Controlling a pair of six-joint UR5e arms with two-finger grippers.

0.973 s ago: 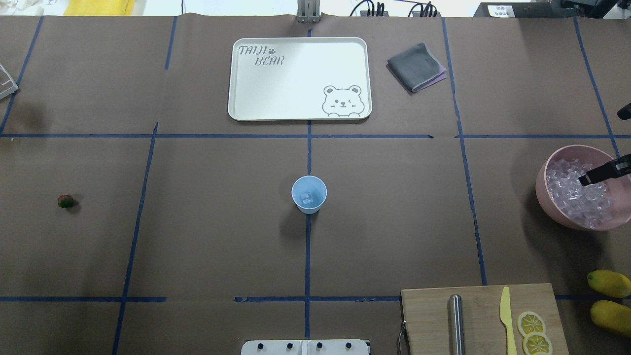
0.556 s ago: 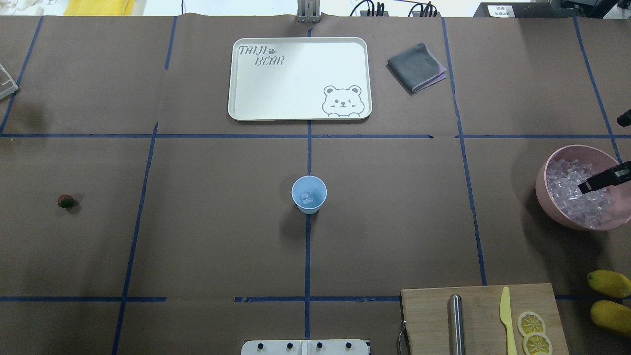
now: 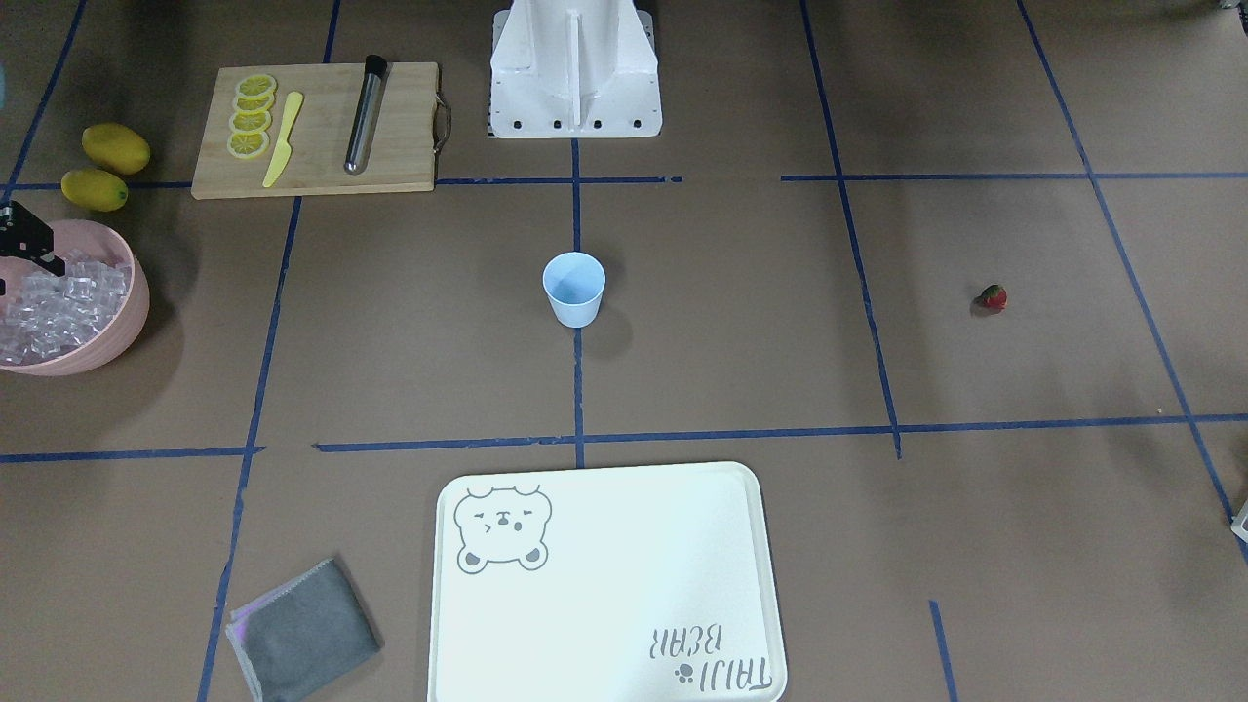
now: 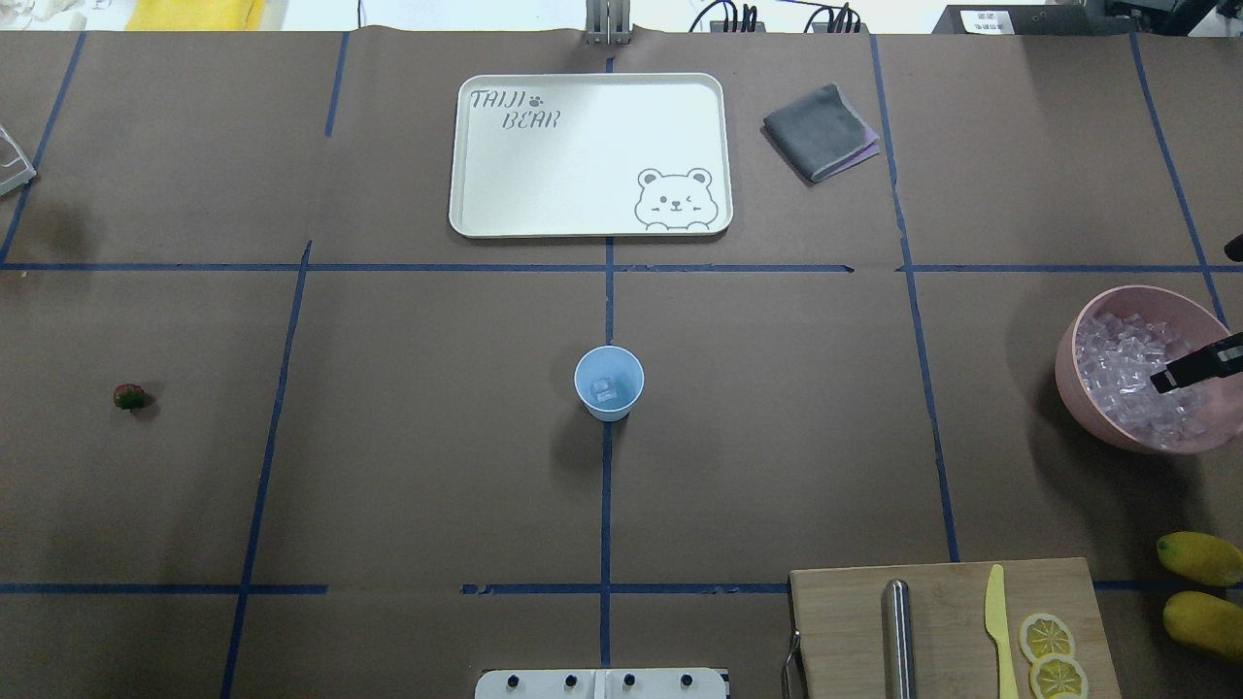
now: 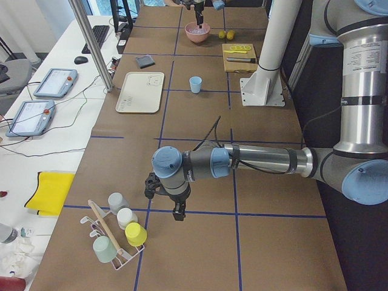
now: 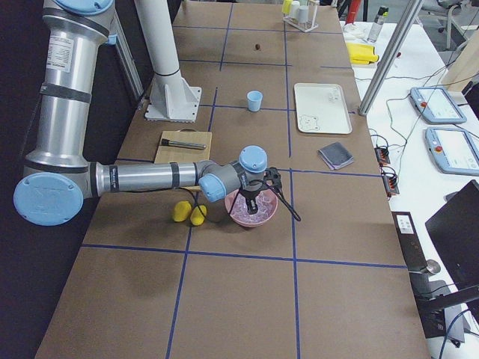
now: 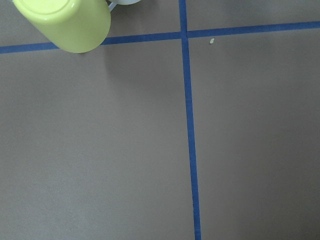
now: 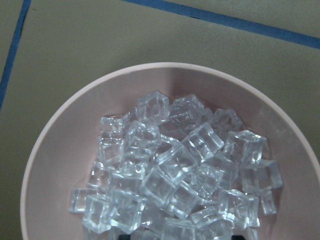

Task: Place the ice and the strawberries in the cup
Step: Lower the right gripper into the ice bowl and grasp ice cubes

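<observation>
The right gripper [image 4: 1190, 370] hangs over the ice [image 8: 175, 175] in the pink bowl [image 4: 1066, 374], at 3 o'clock from the cup [image 4: 609, 382]. Its jaws are mostly open, though I cannot tell whether they are closing. The cup seems to hold one cube. The strawberry [image 4: 128, 396] lies at its 9 o'clock, well apart. The left gripper [image 5: 177, 212] hovers beside a rack [image 5: 115, 245], and I cannot tell its opening.

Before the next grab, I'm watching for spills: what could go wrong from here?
1. The ice lies heaped and touching in the pink bowl; the right tool hanging over it may pinch two cubes or squirt one out.
2. The cup is small and stands far off at the table's middle, so a cube could drop on the way or tip it.
3. The strawberry is tiny and may roll when grasped.
</observation>
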